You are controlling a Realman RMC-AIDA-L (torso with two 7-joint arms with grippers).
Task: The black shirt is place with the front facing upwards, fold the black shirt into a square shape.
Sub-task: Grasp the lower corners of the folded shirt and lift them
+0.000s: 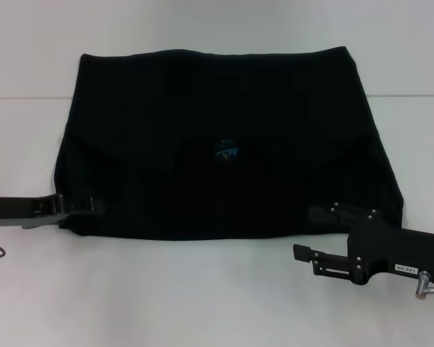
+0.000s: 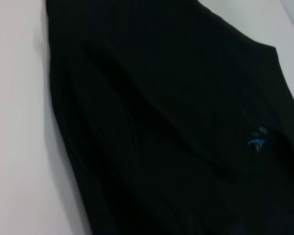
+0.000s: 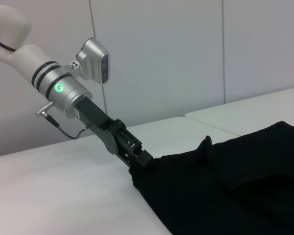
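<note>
Black shirt (image 1: 224,144) lies partly folded on white surface (image 1: 202,296). Left end effector (image 1: 76,206) is open at its near-left corner; right end effector (image 1: 325,235) beside near-right edge, grip unclear. Cloth looks limp, light; best taken at corners.

From my remote seat I see the black shirt (image 1: 224,144) lying spread across the middle of the counter (image 1: 202,296), reaching toward its far side. The blue mark (image 1: 226,151) sits near the shirt's centre. My left pincer (image 1: 78,206) is at the shirt's near left corner, touching the cloth there. My right pincer (image 1: 325,235) sits at the near right corner, one finger over the hem, the other above bare counter in front of it.
</note>
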